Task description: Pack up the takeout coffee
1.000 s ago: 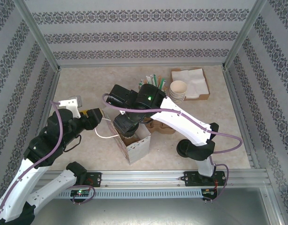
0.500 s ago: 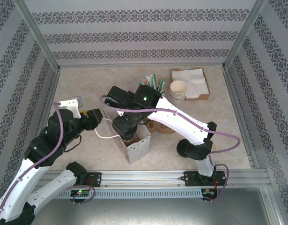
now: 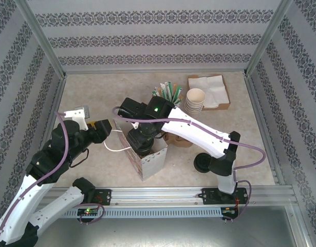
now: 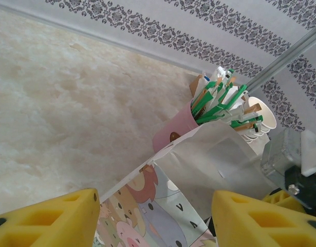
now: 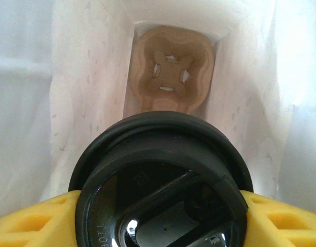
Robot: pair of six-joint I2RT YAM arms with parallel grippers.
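Patterned wallpaper on three sides, beige marbled tabletop point(image 3: 91, 92) below: at ctr stands a white paper bag point(image 3: 152, 162) w/ cartoon animal print on its outer wall, mouth open upward. The right gripper point(image 3: 142, 141) reaches down into the bag's mouth from above, its yellow fingers point(image 5: 32, 218) clamped on either side of the takeout coffee point(image 5: 163, 180), whose round black lid faces the wrist cam. The cup hangs inside the bag btwn the white paper walls, above a brown cardboard cup carrier point(image 5: 170, 77) lying on the bag's floor; cup and carrier look apart, not touching. The left gripper point(image 3: 104, 126) sits just beside the bag's left rim, jaws spread wide, nothing pinched btwn them; the bag's top edge lies just ahead of its fingers. A white handle loop point(image 3: 116, 149) sticks out above the table at the bag's left. Behind the bag: a pink holder point(image 4: 175, 128) stuffed w/ green-and-white sachets and wooden stirrers, a stack of cream paper cups point(image 3: 195, 100) next to it, and a shallow brown tray of white napkins point(image 3: 211, 87) near the back wall
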